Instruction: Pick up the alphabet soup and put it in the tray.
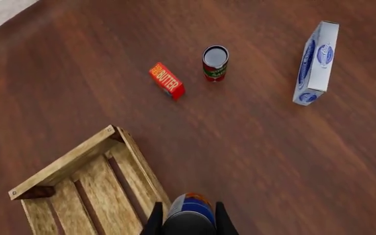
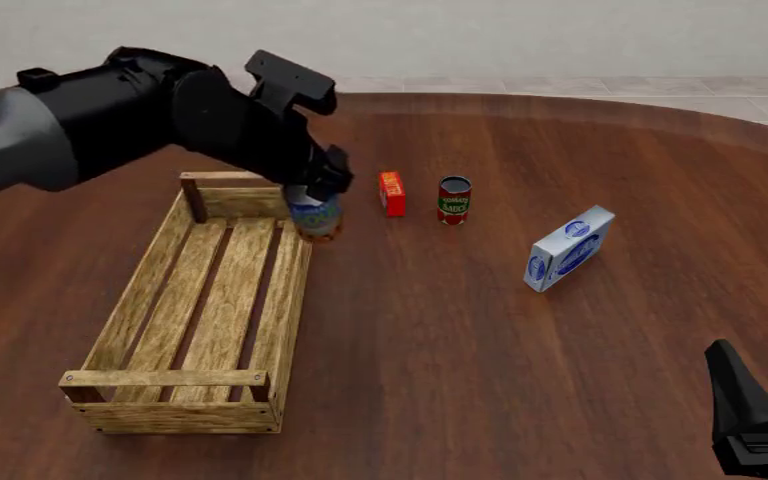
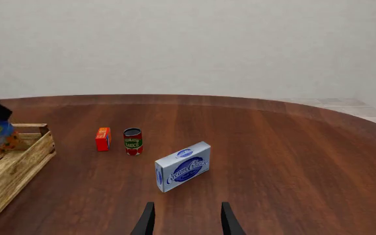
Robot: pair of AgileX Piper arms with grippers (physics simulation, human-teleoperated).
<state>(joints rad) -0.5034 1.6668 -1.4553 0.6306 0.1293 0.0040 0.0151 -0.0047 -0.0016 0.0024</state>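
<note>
The left tool [image 2: 315, 200] is clamped on the alphabet soup [image 2: 315, 217], carrying it seemingly just above the right wall of the tray [image 2: 131, 305] so it can clear that plank, while the right tool [image 3: 185, 220] waits spread and empty.

On the dark wooden table [image 2: 491, 330] before me stood a small red butter box [image 2: 392, 193], resting on its long edge. Just to its right stood a can with a red-and-green label [image 2: 454, 200], upright, its grey top facing up; the two were near each other but apart. Farther right and nearer to me sat a white-and-blue cream cheese box [image 2: 570, 248], standing on one side and angled, well apart from the can. Beyond the table rose a pale wall [image 3: 188, 44].
</note>
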